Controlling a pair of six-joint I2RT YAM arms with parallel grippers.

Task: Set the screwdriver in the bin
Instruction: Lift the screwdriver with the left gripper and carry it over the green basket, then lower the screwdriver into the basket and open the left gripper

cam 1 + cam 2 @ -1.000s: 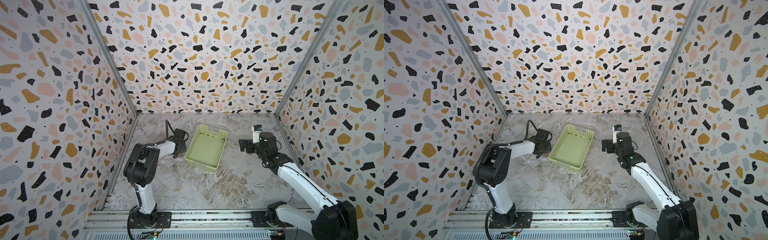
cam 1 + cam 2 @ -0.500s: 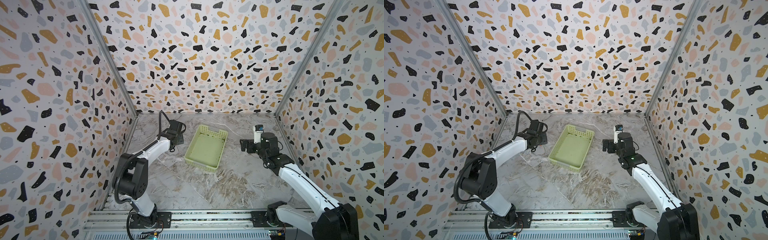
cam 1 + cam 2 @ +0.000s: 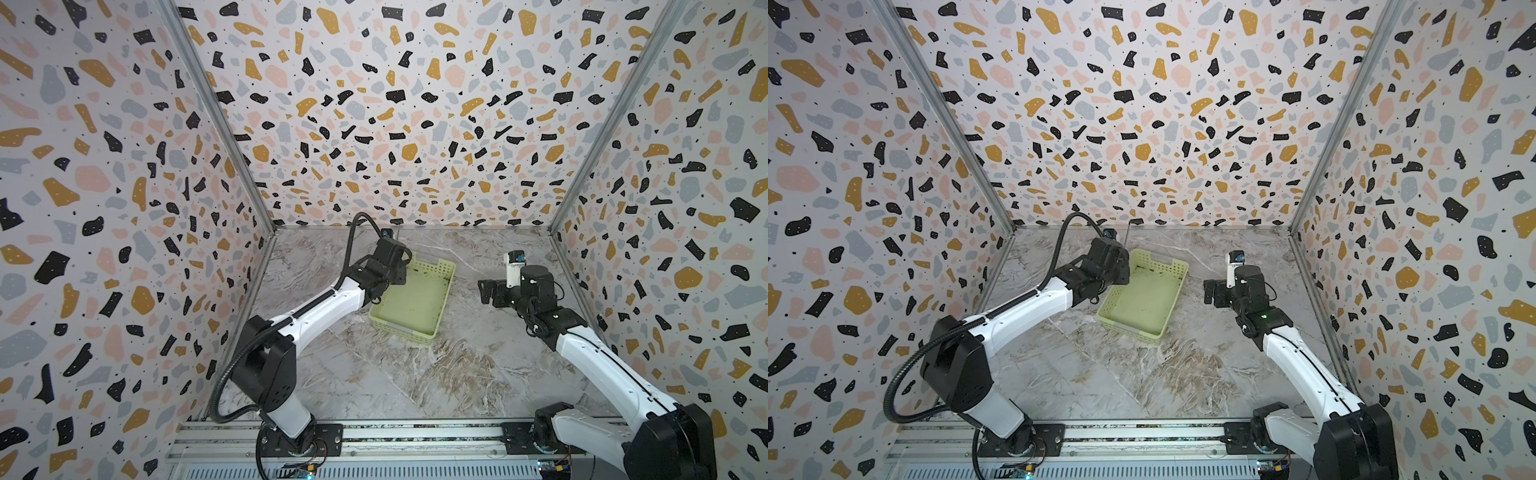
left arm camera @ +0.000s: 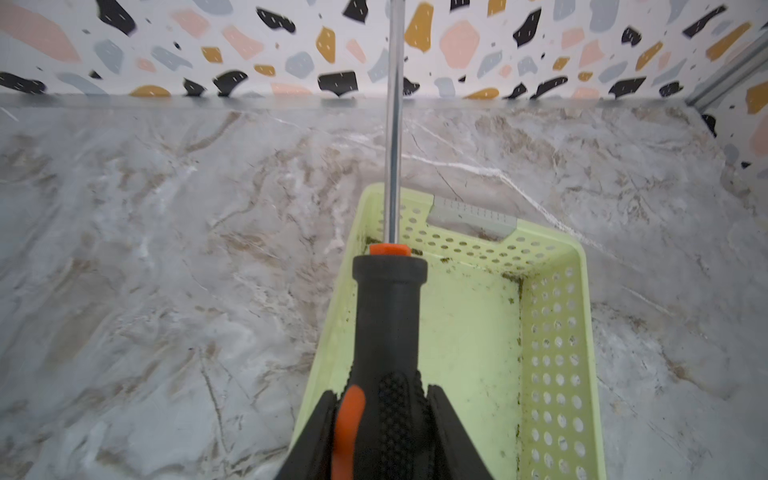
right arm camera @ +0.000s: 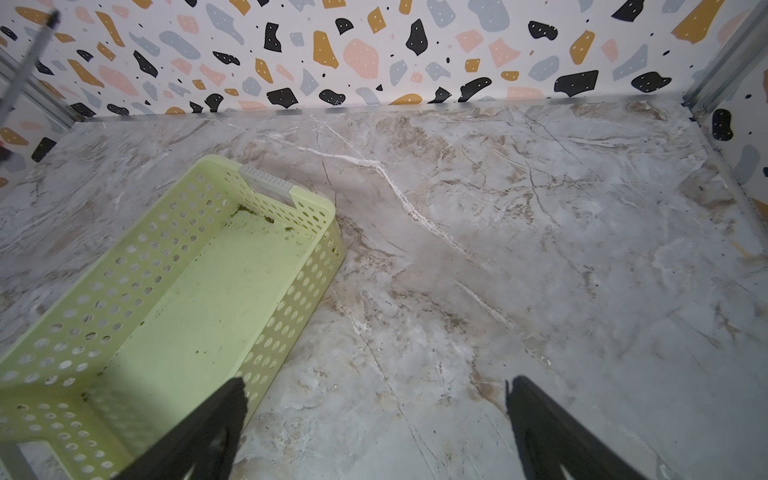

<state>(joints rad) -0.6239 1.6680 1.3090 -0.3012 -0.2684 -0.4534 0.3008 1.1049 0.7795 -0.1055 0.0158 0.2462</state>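
Within the last second the left gripper [image 4: 384, 419], clamped on the screwdriver [image 4: 388, 324] handle, had lifted it from beside the bin [image 4: 469, 332] to above its near edge, still to be moved further over the bin, lowered and released, while the right gripper [image 5: 374, 415] waited with jaws apart.

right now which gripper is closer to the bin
Left. The left gripper, shut on the screwdriver, is above the bin at its left wall. The right gripper is open, off its right side.
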